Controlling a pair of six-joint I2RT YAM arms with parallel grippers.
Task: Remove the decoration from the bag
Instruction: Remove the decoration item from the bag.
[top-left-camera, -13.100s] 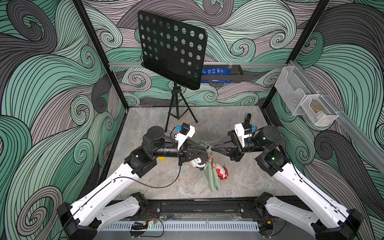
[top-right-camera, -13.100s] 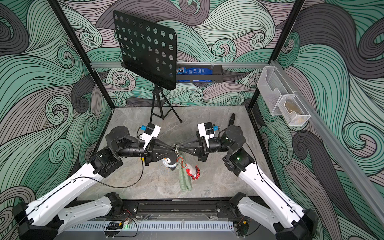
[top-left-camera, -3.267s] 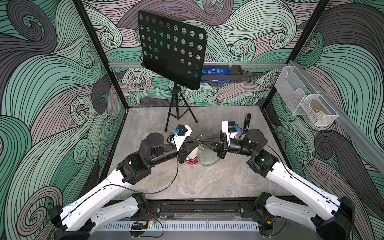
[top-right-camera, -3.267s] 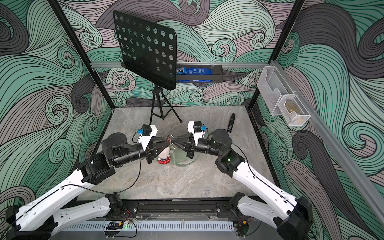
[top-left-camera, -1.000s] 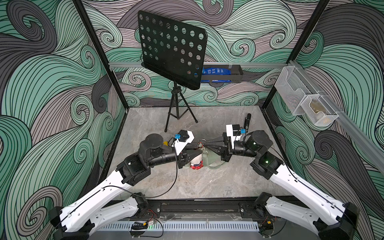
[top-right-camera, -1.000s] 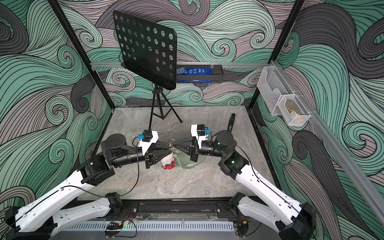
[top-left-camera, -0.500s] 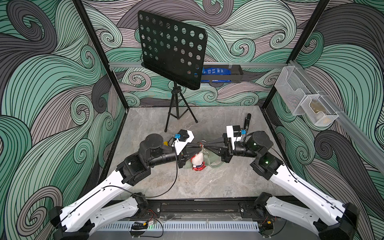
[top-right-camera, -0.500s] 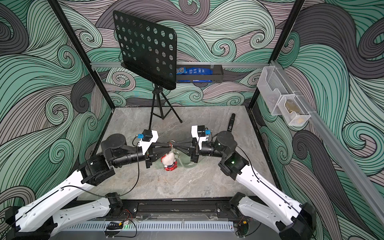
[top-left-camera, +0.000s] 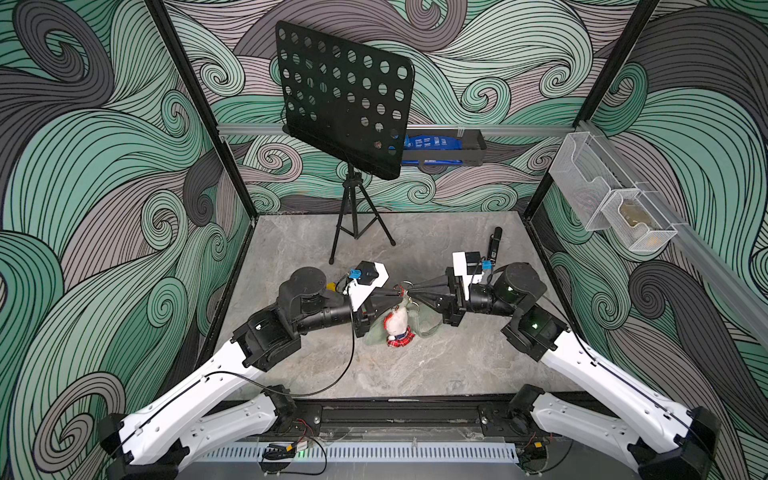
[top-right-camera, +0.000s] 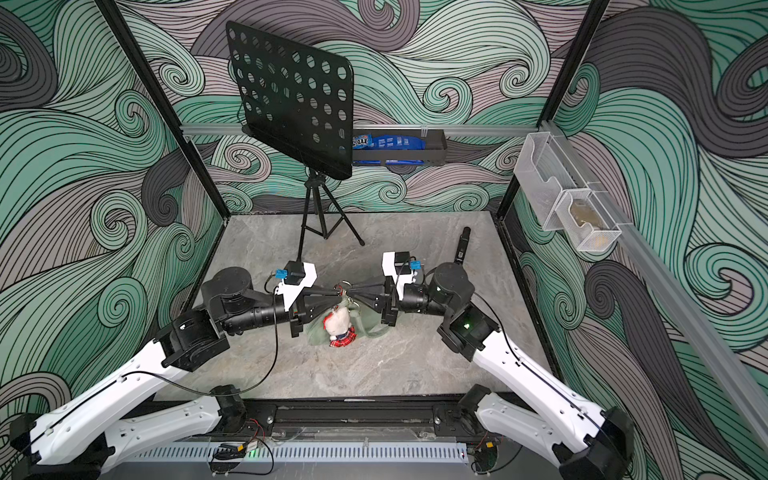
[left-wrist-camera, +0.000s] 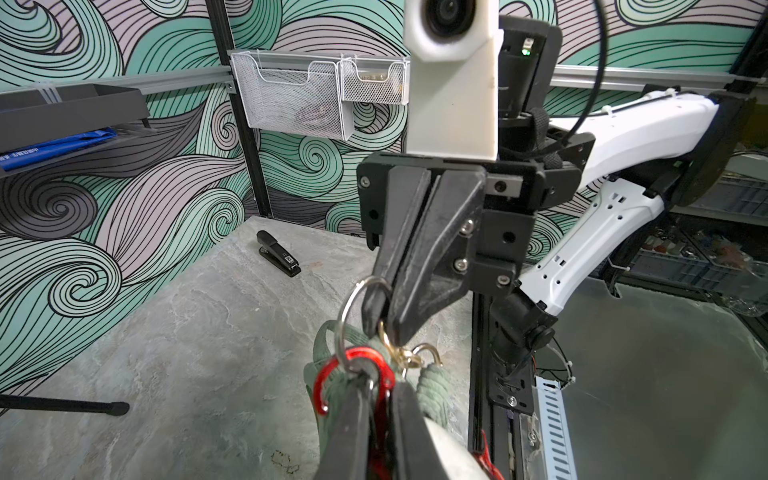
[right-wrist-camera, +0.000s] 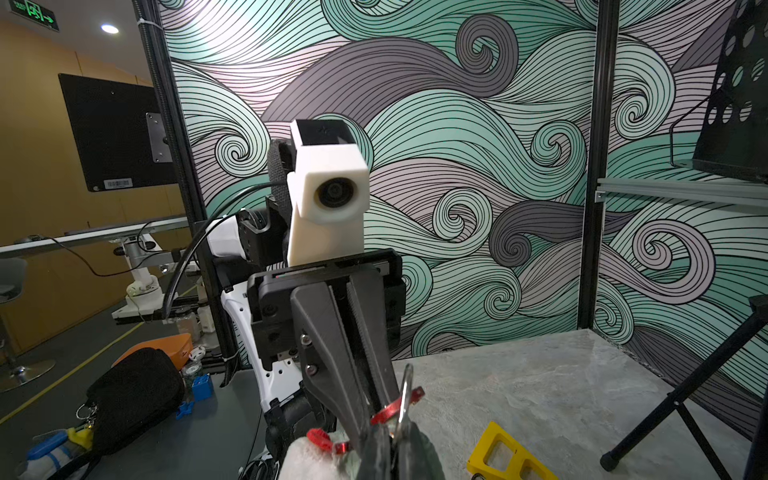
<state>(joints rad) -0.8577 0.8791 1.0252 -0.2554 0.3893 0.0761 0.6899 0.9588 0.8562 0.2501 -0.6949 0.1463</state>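
One grey stone-patterned worktop (top-left-camera: 436, 365) is lying beneath everything listed below.
One black perforated music stand (top-left-camera: 345, 95) is standing on its tripod toward the back.
Two arms are reaching in from either side. The left gripper (top-left-camera: 400, 296) and right gripper (top-left-camera: 409, 293) are meeting almost tip to tip above the middle of the worktop.
One sage-green cloth bag (top-left-camera: 376, 332) is hanging in the air directly beneath both sets of jaws, with its strap rising toward them.
One white plush decoration (top-left-camera: 397, 322) with a red tartan base is hanging in front of the bag just below the jaws.
One black stapler (top-left-camera: 494, 245) is lying well apart, toward the back on the right arm's side.
One red carabiner (left-wrist-camera: 361, 353) is sitting between the left jaws, which are pressing together on it.
One silver ring (left-wrist-camera: 341, 320) is passing into the carabiner's loop and looping round one finger of the right jaws, which are squeezing together on it.
One small gold clasp (left-wrist-camera: 428, 349) is hanging just beneath the right jaw tips, beside the green strap.
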